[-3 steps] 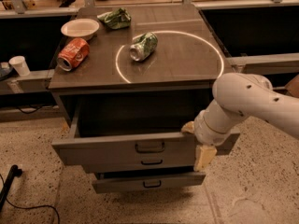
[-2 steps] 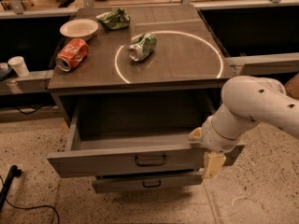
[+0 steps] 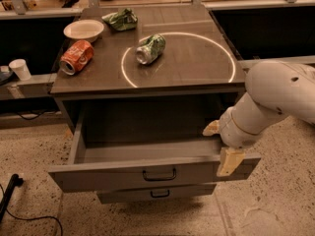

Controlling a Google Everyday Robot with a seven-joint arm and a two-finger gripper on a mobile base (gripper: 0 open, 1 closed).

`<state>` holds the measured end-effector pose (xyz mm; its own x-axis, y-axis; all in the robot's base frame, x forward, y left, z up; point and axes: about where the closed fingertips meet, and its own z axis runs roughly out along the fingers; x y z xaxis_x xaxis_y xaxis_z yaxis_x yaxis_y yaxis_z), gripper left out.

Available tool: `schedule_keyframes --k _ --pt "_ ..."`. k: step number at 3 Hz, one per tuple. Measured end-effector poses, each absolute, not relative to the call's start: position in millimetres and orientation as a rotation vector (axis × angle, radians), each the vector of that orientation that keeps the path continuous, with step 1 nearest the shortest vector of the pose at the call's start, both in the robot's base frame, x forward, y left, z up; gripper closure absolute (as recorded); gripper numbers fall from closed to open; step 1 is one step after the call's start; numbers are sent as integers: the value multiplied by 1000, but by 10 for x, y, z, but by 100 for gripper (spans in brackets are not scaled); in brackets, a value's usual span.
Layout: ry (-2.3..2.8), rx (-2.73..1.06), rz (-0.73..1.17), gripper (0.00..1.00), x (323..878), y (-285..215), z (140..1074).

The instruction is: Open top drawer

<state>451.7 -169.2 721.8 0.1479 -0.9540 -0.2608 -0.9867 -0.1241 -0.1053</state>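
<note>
Top drawer (image 3: pixel 108 175) sits nearest me, pulled well out of the cabinet (image 3: pixel 147 85), with its grey interior exposed. I take its dark handle (image 3: pixel 159 174) as reference. Just below the handle, a lower drawer (image 3: pixel 128 196) projects only slightly. Right of the handle, at the end of the front panel, the gripper (image 3: pixel 221 144) straddles the panel with one finger outside and one inside; I judge it open, not clamped on the panel. Beyond the handle, on the cabinet top, lie a green can (image 3: pixel 150 48), a red can (image 3: pixel 76 57) and a bowl (image 3: pixel 83 30). I judge the opening essentially complete. The remaining step is withdrawal.
</note>
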Motion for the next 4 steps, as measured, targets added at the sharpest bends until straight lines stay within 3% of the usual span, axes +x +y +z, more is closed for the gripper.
schedule_keyframes --k 3,4 --pt "1827 -2235 233 73 5084 -1080 7142" --pt "1811 -2325 279 77 4975 -803 6811"
